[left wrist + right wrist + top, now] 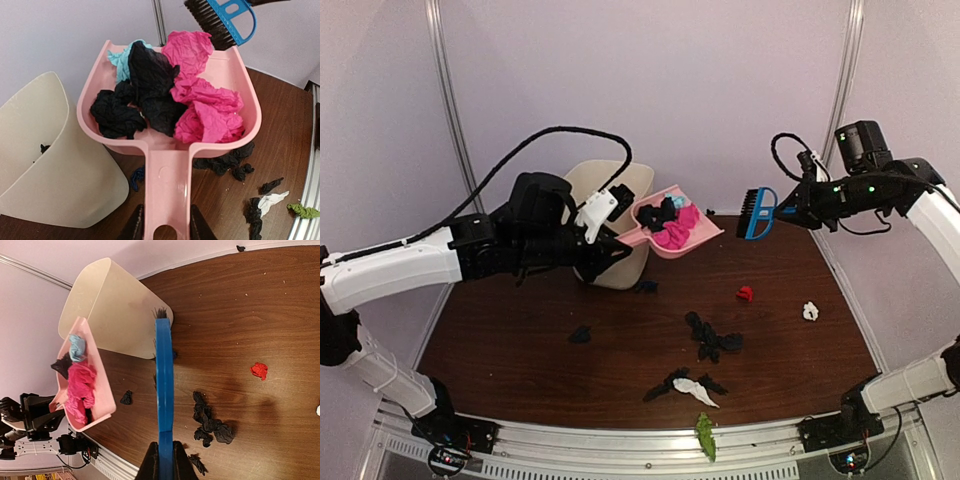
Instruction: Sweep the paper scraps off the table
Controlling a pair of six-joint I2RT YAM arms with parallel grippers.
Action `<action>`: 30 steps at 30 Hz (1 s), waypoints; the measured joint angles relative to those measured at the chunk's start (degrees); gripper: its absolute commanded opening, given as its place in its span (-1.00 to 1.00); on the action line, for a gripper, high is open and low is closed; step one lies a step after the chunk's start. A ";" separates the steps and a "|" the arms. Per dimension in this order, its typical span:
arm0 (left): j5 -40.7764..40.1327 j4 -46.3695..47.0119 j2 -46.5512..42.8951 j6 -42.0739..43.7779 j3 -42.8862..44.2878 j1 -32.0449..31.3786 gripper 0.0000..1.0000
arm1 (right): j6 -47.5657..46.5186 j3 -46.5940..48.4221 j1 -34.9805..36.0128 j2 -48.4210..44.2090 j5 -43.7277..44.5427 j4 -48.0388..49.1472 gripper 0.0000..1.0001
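left fingers (200,227) grasp the pan (167,170), heaped with scraps (200,100), beside the bin (60,165); right fingers (150,465) clench the brush (164,380). more scraps litter the counter (520,340). tipped crookedly, wads could slide past the bin.

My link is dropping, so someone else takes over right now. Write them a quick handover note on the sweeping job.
Left pincer: shut on the pink dustpan handle, pan raised beside the cream bin.
Right pincer: shut on the blue brush, held in the air.
Done: black, pink and light blue paper scraps sit in the pan, not yet tipped.
Left on the table: red scrap, white scrap, black scraps, green scrap at the front rail.
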 measured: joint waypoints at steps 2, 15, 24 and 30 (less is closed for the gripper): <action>-0.79 -1.07 -0.11 -1.01 1.68 0.00 -1.00 | 0.42 -1.05 -0.17 -0.22 0.33 0.42 -1.00; -5.70 -7.85 -0.11 -10.91 9.86 0.00 -1.00 | 1.77 -4.94 -0.26 -0.22 0.50 3.21 -1.00; -8.41 -10.69 0.46 -16.92 14.99 0.44 -1.00 | 1.92 -8.07 -0.26 -0.33 0.50 4.44 -1.00; -8.63 -12.50 1.95 -22.51 18.16 2.64 -1.00 | 2.27 -9.38 -0.26 -0.33 0.44 5.03 -1.00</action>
